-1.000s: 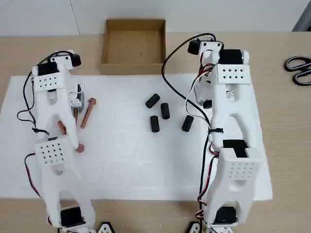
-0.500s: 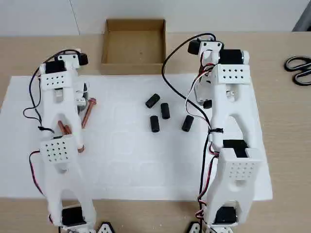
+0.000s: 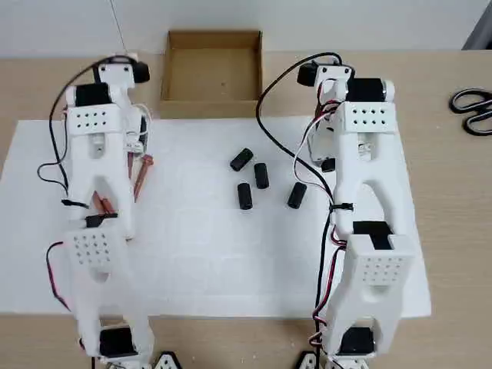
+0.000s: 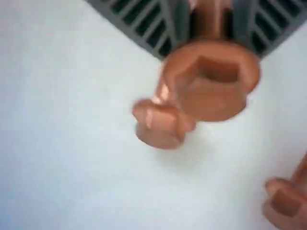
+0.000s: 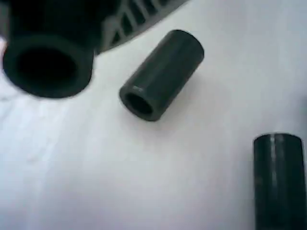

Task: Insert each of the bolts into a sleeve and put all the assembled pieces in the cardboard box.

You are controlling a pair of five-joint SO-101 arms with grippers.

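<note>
Pinching a bolt (image 4: 211,81) in left gripper (image 4: 211,21), a sleeve (image 5: 45,67) in right gripper (image 5: 53,24); gotta meet in the middle, axes dead straight, push slow; then cardboard box (image 3: 211,109) at 12 o'clock.

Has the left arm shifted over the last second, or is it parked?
Yes. In the high view the left arm has moved away from the near table edge, and its wrist now sits closer to the cardboard box.

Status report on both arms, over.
Left gripper shut on a bolt. Right gripper shut on a sleeve. Not yet joined; four loose sleeves on the mat.
</note>
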